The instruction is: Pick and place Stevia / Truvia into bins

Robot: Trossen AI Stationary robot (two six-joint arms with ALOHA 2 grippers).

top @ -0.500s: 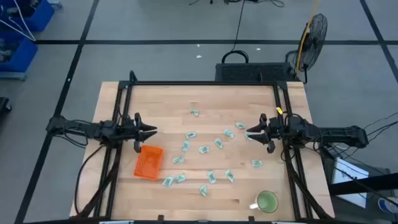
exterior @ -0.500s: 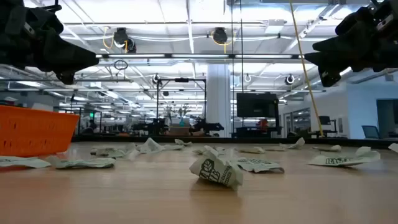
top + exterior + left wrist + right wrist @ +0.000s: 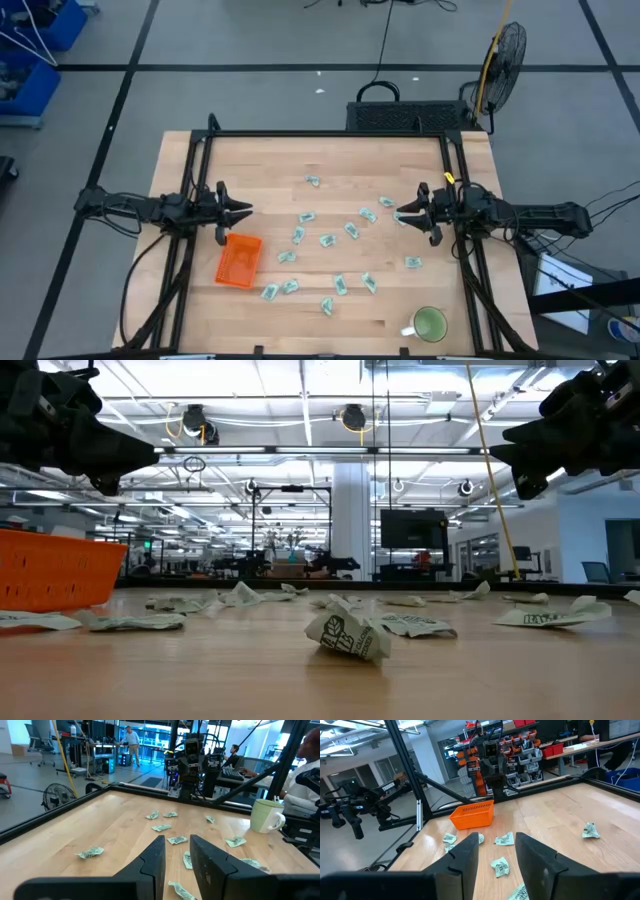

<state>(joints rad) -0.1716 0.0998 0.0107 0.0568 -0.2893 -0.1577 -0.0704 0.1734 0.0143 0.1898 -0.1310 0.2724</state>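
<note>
Stevia packets (image 3: 326, 241) lie scattered across the middle of the table (image 3: 270, 165), spilling toward its right edge and front edge, and none looks to have landed in the orange tray (image 3: 239, 260), which sits near the left edge. The left gripper (image 3: 243, 210) hovers above the table just behind the tray, fingers parted a little with nothing between them, touching nothing. The right gripper (image 3: 402, 214) hangs over the right side, jaws apart and empty, with a packet just beneath its tips. The step in hand appears to be the first reach. To do it well, the right arm should likely drop straight onto that nearest packet and pinch it across its short side, since these flat, crumpled papers sit low on the wood and could slide away from a shallow approach. A green mug (image 3: 430, 324) stands at the front right corner, best avoided.
</note>
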